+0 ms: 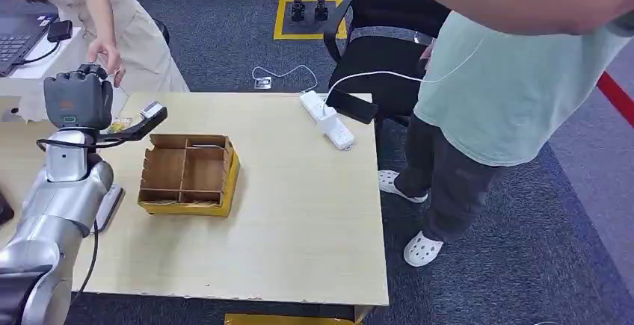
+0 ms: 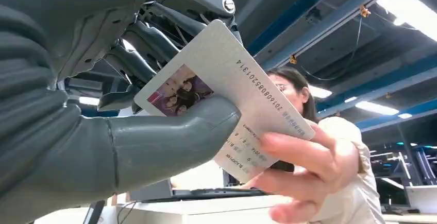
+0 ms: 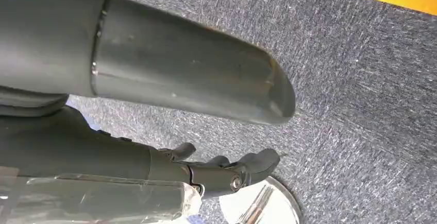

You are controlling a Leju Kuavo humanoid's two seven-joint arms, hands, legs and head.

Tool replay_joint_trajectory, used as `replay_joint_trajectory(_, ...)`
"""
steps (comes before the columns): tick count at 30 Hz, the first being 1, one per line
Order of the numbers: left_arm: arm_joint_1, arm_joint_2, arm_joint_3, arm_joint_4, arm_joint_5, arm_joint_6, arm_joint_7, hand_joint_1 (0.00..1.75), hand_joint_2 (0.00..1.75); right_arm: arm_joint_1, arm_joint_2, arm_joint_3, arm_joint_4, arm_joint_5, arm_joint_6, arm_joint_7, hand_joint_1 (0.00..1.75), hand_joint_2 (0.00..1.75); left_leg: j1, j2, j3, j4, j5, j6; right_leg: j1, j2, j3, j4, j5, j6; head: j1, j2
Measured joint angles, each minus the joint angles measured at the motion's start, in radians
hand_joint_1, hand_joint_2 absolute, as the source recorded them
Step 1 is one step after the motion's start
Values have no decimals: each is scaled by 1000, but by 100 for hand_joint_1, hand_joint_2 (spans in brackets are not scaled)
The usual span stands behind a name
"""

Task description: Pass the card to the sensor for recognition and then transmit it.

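Observation:
My left hand [image 1: 77, 98] is raised over the table's far left corner. In the left wrist view its thumb [image 2: 170, 136] and dark fingers [image 2: 139, 59] pinch a white card [image 2: 232, 87] with a small photo and printed numbers. A person's hand [image 2: 309, 175] grips the card's other end; in the head view that hand [image 1: 110, 57] reaches down just behind mine. A black camera on a bracket is fixed to my left wrist. My right hand [image 3: 221, 170] hangs over grey carpet, fingers apart, holding nothing.
A brown divided cardboard box [image 1: 191, 174] stands on the wooden table [image 1: 299, 213]. A white power strip [image 1: 329, 119] and a black phone [image 1: 351, 105] lie at the far right edge. A second person in a green shirt [image 1: 516, 78] stands close to the table's right side.

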Motion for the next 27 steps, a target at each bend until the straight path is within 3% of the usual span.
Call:
replay_joint_trajectory(8,0,2,0,-1,-24,0,11,175,175,0,3,0,0,-3,2,0,0,0,0,0,0,0,0,0,0,0,0,0,0,0,0,0)
replay_joint_trajectory(9,0,3,0,0,-25,0,13,0,175,0,3,0,0,-3,2,0,0,0,0,0,0,0,0,0,0,0,0,0,0,0,0,0)
replay_joint_trajectory(20,3,10,1,-3,4,0,-24,0,175,1,3,5,0,-14,2,-1,0,0,0,0,0,0,0,0,0,0,0,0,0,0,0,0)
replay_joint_trajectory(22,0,10,1,3,53,-11,-63,0,175,2,3,5,0,-17,3,-1,0,0,0,0,0,0,0,0,0,0,0,0,0,0,0,0)
replay_joint_trajectory(24,-9,8,2,21,131,-56,-109,0,175,2,3,5,0,-21,3,-1,0,0,0,0,0,0,0,0,0,0,0,0,0,0,0,0)
replay_joint_trajectory(27,-22,5,3,36,246,-189,-174,0,175,3,3,5,0,-27,3,1,0,0,0,0,0,0,0,0,0,0,0,0,0,0,0,0)
